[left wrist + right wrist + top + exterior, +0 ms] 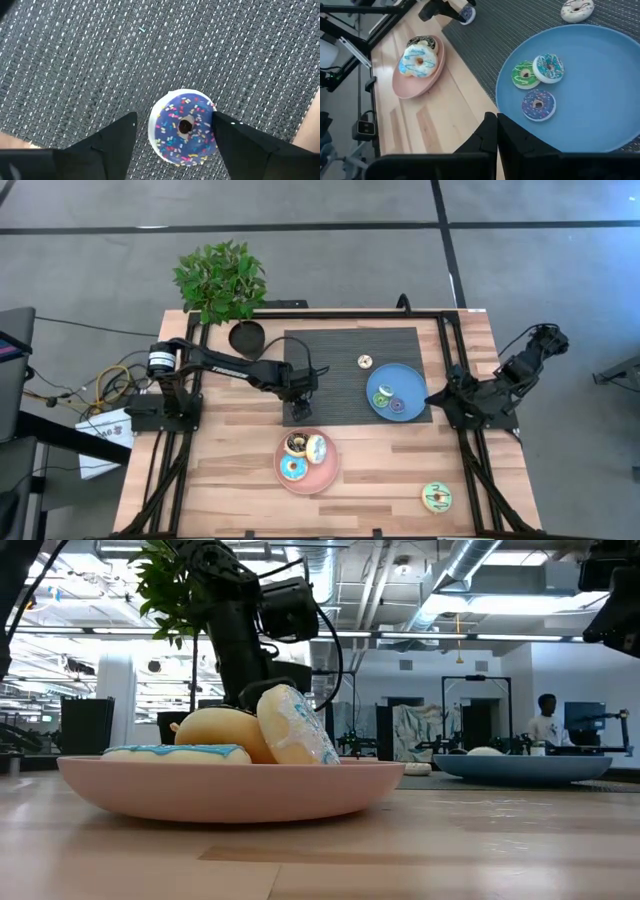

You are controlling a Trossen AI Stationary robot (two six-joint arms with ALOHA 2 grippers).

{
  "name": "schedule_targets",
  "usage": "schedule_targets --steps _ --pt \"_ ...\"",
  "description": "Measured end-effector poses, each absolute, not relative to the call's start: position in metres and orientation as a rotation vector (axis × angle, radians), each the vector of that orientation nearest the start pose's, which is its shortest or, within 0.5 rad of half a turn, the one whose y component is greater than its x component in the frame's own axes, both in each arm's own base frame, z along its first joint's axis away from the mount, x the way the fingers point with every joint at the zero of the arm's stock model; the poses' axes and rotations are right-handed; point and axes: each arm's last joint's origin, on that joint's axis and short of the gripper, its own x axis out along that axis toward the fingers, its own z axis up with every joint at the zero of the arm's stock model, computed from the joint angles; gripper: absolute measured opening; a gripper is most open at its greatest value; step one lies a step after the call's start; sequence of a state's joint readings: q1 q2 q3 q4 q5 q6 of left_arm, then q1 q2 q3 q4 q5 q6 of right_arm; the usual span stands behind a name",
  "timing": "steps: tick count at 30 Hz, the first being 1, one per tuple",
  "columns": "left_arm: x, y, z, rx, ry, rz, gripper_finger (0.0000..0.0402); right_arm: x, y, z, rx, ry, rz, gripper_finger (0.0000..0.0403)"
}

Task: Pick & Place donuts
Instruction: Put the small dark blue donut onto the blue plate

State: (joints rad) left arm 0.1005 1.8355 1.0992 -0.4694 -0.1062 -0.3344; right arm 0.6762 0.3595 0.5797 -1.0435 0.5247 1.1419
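A tiny blue-purple sprinkled donut lies flat on the dark woven mat. My left gripper is open and points down, with one finger on either side of the donut; in the high view it hides the donut. The pink plate holds blue, white and dark brown donuts. The blue plate carries green, white-blue and purple tiny donuts. A cream one sits on the mat, and a green-yellow one on the wood. My right gripper is shut and waits at the table's right edge. My left gripper stands over the tiny donut from above. One finger is right at the donut's rim, and I cannot tell whether it touches. The other finger is clear of it. The donut lies on the mat.
A potted plant and a dark pot stand at the far left corner. Black frame rails run along both sides. Bare wood lies between the pink plate and the green-yellow donut. A person stands far back in the room.
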Motion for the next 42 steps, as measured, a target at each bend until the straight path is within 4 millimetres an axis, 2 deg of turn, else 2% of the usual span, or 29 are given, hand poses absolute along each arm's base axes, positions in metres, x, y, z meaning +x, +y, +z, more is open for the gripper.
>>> schedule_targets --steps 11,16,21,24,28,34,37,39,42 --pt "0.345 0.038 0.149 -0.300 1.149 0.367 0.0164 0.057 0.027 0.240 0.556 0.661 -0.223 0.0001" --pt "0.346 0.038 0.150 -0.302 1.151 0.368 0.0153 0.057 0.027 0.240 0.556 0.661 -0.223 0.0001" --pt "0.356 0.041 0.164 -0.303 1.099 0.368 0.0152 0.057 0.027 0.240 0.556 0.661 -0.223 0.0001" --pt "0.366 0.046 0.180 -0.298 1.042 0.361 0.0152 0.057 0.027 0.240 0.556 0.661 -0.223 0.0001" --pt "0.384 0.053 0.212 -0.294 0.918 0.349 0.0152 0.057 0.027 0.240 0.556 0.661 -0.223 0.0001" --pt "0.411 0.058 0.255 -0.246 0.607 0.311 0.0152 0.057 0.027 0.240 0.556 0.660 -0.224 0.0001" --pt "0.426 0.060 0.262 -0.246 0.507 0.310 0.0152 0.058 0.027 0.240 0.555 0.657 -0.227 0.0001" --pt "0.439 0.061 0.254 -0.252 0.536 0.302 0.0152 0.058 0.027 0.241 0.551 0.648 -0.235 0.0001" --pt "0.470 0.062 0.240 -0.245 0.550 0.243 0.0152 0.058 0.027 0.241 0.548 0.635 -0.245 0.0001"
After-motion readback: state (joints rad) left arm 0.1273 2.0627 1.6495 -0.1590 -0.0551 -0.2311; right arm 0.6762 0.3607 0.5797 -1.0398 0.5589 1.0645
